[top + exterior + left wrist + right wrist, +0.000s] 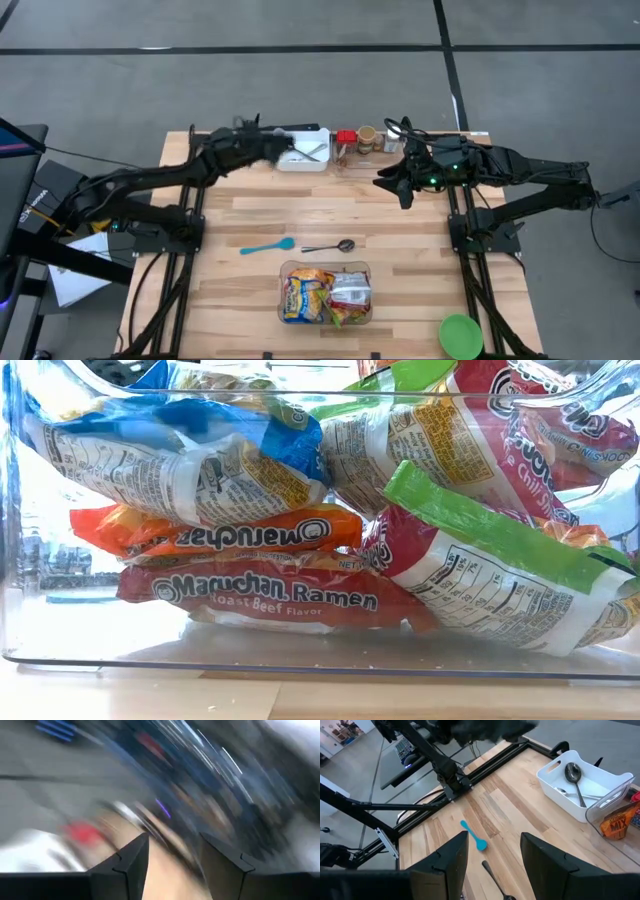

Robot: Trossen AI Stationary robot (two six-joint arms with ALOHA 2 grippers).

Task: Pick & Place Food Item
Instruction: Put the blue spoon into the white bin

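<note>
**Ramen packets in the clear bin, both grippers open and empty**

The food items are ramen packets [270, 595] piled in a clear plastic bin [326, 294] at about 6 o'clock on the wooden table [250, 215]. In the low view at least five packets can be counted, though the overlap hides the exact number. The bottom red packet lies flat with its long axis running 9 to 3 o'clock; the green-edged packet [490, 560] leans tilted, its long axis sloping down toward 4 o'clock.

Just past the bin, toward 12 o'clock, lie one blue spoon [268, 246] and one metal spoon [331, 246], each with its long axis roughly 9 to 3 o'clock. One white tray [304, 149] at the far edge holds more cutlery. One green lid [460, 335] sits at 5 o'clock.

The left gripper [272, 148] hangs beside the white tray, fingers parted around nothing. The right gripper [393, 184] hovers at about 1 o'clock, fingers likewise apart and empty.
</note>
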